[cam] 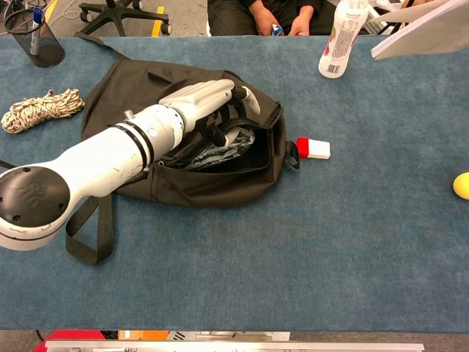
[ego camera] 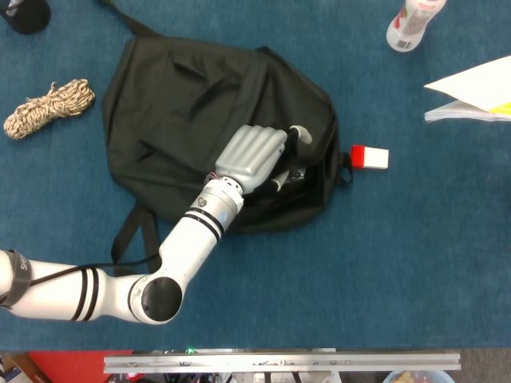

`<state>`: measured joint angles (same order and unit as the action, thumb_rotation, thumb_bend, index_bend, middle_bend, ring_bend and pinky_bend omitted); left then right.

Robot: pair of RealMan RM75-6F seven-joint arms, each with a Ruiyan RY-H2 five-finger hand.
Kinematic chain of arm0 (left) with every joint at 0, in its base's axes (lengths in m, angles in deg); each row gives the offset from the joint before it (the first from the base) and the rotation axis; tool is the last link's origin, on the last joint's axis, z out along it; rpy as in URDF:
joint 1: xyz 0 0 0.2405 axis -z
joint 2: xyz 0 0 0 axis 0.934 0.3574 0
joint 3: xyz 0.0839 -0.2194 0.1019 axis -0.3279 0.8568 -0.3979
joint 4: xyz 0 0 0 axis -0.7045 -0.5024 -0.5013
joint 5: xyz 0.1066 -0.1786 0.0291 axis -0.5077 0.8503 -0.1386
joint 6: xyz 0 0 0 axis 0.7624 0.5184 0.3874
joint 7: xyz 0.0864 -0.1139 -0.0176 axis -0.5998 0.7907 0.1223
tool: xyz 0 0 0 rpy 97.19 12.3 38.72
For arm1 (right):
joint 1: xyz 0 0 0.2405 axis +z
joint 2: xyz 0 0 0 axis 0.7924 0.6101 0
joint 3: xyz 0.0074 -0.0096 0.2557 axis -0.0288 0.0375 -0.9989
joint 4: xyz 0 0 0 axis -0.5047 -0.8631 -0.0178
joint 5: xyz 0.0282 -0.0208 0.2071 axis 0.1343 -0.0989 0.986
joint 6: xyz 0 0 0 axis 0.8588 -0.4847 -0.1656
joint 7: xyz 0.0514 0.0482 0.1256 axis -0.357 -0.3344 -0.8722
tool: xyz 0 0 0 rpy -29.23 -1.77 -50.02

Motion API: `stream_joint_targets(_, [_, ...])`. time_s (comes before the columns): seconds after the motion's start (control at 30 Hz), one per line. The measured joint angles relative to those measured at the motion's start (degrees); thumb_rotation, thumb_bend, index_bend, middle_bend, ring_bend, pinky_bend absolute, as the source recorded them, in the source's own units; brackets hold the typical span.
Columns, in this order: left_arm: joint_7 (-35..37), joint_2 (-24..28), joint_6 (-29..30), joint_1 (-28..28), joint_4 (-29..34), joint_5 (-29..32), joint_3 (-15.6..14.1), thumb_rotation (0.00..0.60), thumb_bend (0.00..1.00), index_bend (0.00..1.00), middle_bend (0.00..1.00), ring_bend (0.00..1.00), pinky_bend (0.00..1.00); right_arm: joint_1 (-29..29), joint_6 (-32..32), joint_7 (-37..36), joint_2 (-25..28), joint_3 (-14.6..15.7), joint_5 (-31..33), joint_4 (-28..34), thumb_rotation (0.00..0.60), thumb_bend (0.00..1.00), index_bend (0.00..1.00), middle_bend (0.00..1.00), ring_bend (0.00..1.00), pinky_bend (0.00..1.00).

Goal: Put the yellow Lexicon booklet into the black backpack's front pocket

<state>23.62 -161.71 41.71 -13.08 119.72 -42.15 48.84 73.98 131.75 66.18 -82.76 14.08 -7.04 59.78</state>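
Reaching across the blue table [ego camera: 383,271], our left hand [ego camera: 254,155] lies over the black backpack [ego camera: 176,104], with its fingers [cam: 233,94] curled down at the edge of the opened pocket [cam: 234,150]. From above we see mostly the grey back of the hand; the chest camera shows the fingertips dipping into the dark opening, where some shiny dark material lies just under them. Whether they grip the fabric of the pocket rim or only press on it, we cannot tell. Our right hand shows in neither view.

The yellow Lexicon booklet is hard to place with certainty: well away from the hand, on its far right side, an open white booklet [ego camera: 471,100] is held up above the table, with a sliver of yellow at its edge (the cover itself is not legible to us), reaching out of the frame.

Just beyond the fingertips, off the bag's right side, sits a small red and white block [ego camera: 370,156]. A white bottle [cam: 341,37] stands further off in the same direction, towards the table's back edge. Behind the wrist, well to the left, rests a coil of rope [ego camera: 48,108], and a mesh cup [cam: 33,37] stands past it in the corner. A yellow ball [cam: 461,185] lies at the right border of the chest view.
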Motion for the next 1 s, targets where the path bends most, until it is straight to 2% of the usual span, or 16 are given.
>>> stream_joint_targets(0.17, [-0.12, -0.26, 0.79, 0.52, 0.02, -0.34, -0.43, 0.6, 0.54, 0.25, 0.36, 0.41, 0.63, -0.04, -0.11, -0.2, -0.21, 0.09, -0.05, -0.23, 0.6, 0.39, 0.8, 0.72, 0.55, 0.54])
stream_joint_targets(0.33, [-0.85, -2.24, 3.35, 0.99, -2.24, -0.48, -0.56, 0.6, 0.54, 0.37, 0.44, 0.47, 0.63, -0.15, 0.08, -0.36, -0.23, 0.05, -0.08, -0.42, 0.6, 0.39, 0.8, 0.72, 0.55, 0.54])
stream_joint_targets(0.43, [-1.29, -3.28, 4.44, 1.21, -3.77, 0.0, -0.39, 0.6, 0.54, 0.42, 0.52, 0.55, 0.69, -0.3, 0.2, -0.59, -0.1, 0.03, -0.01, -0.49, 0.6, 0.39, 0.8, 0.72, 0.55, 0.54])
stream_joint_targets(0.5, [-1.27, -3.82, 5.45, 1.2, -4.35, -0.05, -0.13, 0.6, 0.54, 0.5, 0.59, 0.61, 0.74, -0.41, 0.21, -0.73, -0.08, 0.02, 0.09, -0.61, 0.6, 0.39, 0.8, 0.72, 0.55, 0.54])
stream_joint_targets(0.6, [-0.87, -4.41, 7.01, 0.95, -5.36, -0.56, 0.62, 0.6, 0.54, 0.57, 0.65, 0.65, 0.78, -0.47, 0.19, -0.87, -0.14, 0.07, 0.07, -0.84, 0.6, 0.39, 0.8, 0.72, 0.55, 0.54])
stream_joint_targets(1.0, [7.0, -2.71, 9.22, -2.3, -5.94, -3.99, 4.91, 0.6, 0.54, 0.58, 0.66, 0.65, 0.79, 0.32, -0.23, -0.99, -0.87, 0.43, -0.85, -0.9, 0.6, 0.39, 0.8, 0.72, 0.55, 0.54])
